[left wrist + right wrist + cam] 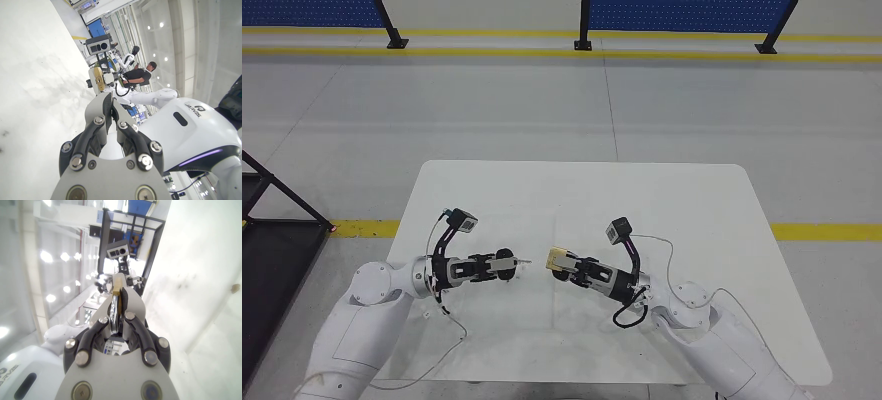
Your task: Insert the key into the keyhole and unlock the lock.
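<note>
Over the near middle of the white table point(642, 200), my right gripper point(568, 264) is shut on a brass padlock point(556, 257). The right wrist view shows its brass body point(117, 285) between the pads and its chrome shackle point(114, 313) pointing back toward the wrist. My left gripper point(506, 266) is shut on a small key point(523, 263), whose tip points at the padlock across a short gap. From the left wrist, the closed fingers point(98, 106) aim at the padlock's keyhole face point(99, 80). The key itself is mostly hidden between the pads.
Both arms hover above the table's near half; its far half is bare. A black rack point(272, 240) stands on the floor off the table's left edge. Blue barriers point(682, 12) line the far side of the floor.
</note>
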You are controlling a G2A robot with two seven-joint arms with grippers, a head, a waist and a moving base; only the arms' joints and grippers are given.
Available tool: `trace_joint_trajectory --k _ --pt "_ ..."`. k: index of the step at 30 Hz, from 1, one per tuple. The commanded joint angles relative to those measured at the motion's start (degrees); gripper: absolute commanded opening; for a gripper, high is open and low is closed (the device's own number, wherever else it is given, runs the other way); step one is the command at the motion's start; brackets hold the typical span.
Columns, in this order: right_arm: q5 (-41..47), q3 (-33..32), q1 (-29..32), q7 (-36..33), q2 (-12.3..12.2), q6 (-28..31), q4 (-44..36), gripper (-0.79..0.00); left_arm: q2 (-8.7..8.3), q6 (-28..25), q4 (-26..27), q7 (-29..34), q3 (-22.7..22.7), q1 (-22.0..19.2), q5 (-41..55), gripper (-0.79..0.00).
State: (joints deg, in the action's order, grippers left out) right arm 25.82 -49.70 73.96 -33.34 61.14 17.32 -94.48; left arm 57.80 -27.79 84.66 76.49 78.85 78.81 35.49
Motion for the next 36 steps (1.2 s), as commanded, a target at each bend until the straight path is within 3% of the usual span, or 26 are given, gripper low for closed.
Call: trace_joint_trajectory --k 1,13,27,33,36 --pt "-2.4 -0.4 0.2 0.9 -0.1 -1.3 -0.3 -0.785 0.0 -0.1 0.2 -1.7 0.3 0.1 -0.8 -0.785" --pt "-2.8 -4.5 2.3 -5.8 -1.0 -3.6 -2.3 -0.785 -0.62 -5.2 2.3 -5.2 1.3 1.4 -10.7 -0.785" --pt "-2.4 -4.8 2.3 -6.8 -1.1 -4.0 -2.4 -0.785 -0.67 -4.9 2.7 -4.9 0.4 1.0 -11.9 -0.785" --pt "-2.4 -4.8 2.3 -6.8 -1.1 -4.0 -2.4 -0.785 -0.56 -19.4 3.8 -19.4 2.2 2.1 -26.1 -0.785" --pt "-2.4 -4.8 2.3 -6.8 -1.1 -4.0 -2.4 -0.785 -0.91 -28.6 3.8 -28.6 3.8 3.0 -39.3 -0.785"
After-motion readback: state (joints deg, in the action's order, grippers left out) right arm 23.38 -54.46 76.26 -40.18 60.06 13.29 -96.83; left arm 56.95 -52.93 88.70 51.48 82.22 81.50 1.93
